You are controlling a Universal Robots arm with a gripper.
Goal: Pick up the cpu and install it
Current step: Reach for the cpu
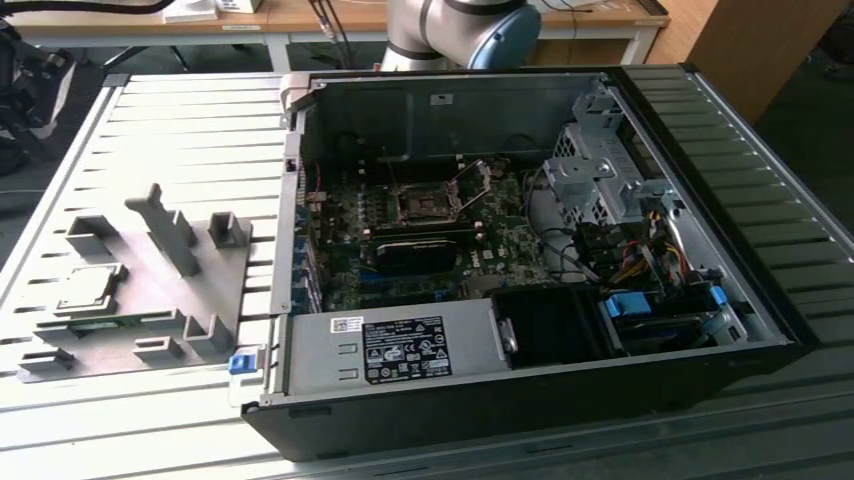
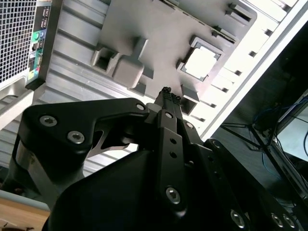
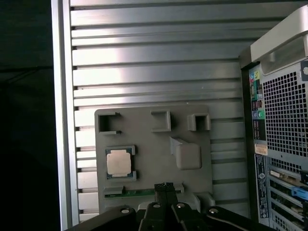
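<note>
Exterior view, cpu [image 1: 88, 288]: lies flat in a recess of the grey holder plate [image 1: 154, 300], at the exterior view's lower left, on the slatted bench [image 1: 187, 130].
Exterior view, computer case [image 1: 441, 95]: open, across the centre and right; its dark socket [image 1: 430, 206] is well apart from the cpu.
Exterior view, arm [image 1: 454, 30]: upper middle, behind the case.
Second wrist view, jaws: closed together, holding nothing, above the holder plate [image 2: 159, 29].
Second wrist view, cpu [image 2: 199, 62]: seated in its recess, clear of the jaws.
First wrist view, cpu [image 3: 119, 162]: in the holder plate [image 3: 149, 144], untouched.
First wrist view, jaws: closed and empty, their tips over a green strip [image 3: 139, 192] at the plate's edge.
First wrist view, computer case [image 3: 284, 110]: rear panel beside the plate.
</note>
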